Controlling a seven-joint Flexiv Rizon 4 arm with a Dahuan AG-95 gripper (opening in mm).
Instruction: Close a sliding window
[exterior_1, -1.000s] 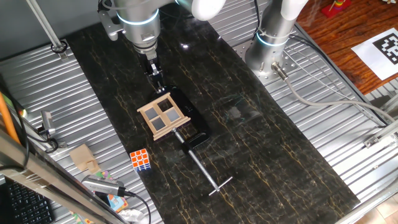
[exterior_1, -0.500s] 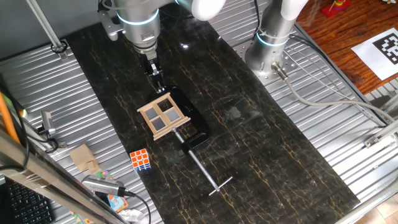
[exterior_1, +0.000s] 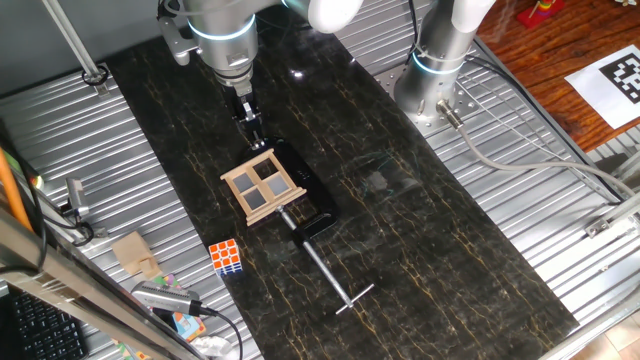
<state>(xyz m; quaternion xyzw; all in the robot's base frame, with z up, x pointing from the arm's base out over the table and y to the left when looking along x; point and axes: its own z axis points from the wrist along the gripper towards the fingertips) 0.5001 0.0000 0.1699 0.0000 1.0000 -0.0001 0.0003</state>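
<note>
Nearest the camera, well below the gripper (exterior_1: 258, 139), lies the cube (exterior_1: 226, 256). The clamp (exterior_1: 318, 243) extends away below the gripper. The window (exterior_1: 263, 186) sits on the table (exterior_1: 420, 230) directly beneath the fingertips, though whether it touches them or is clear of them cannot be told. Whether the jaws are parted cannot be told either.

Only one fixed view was provided. The dark table (exterior_1: 420, 250) was seen from high above, at a steep downward angle and from moderate distance. Its long axis was set from 11 toward 5 o'clock. The arm's base (exterior_1: 432, 85) was placed near 1 o'clock.
</note>
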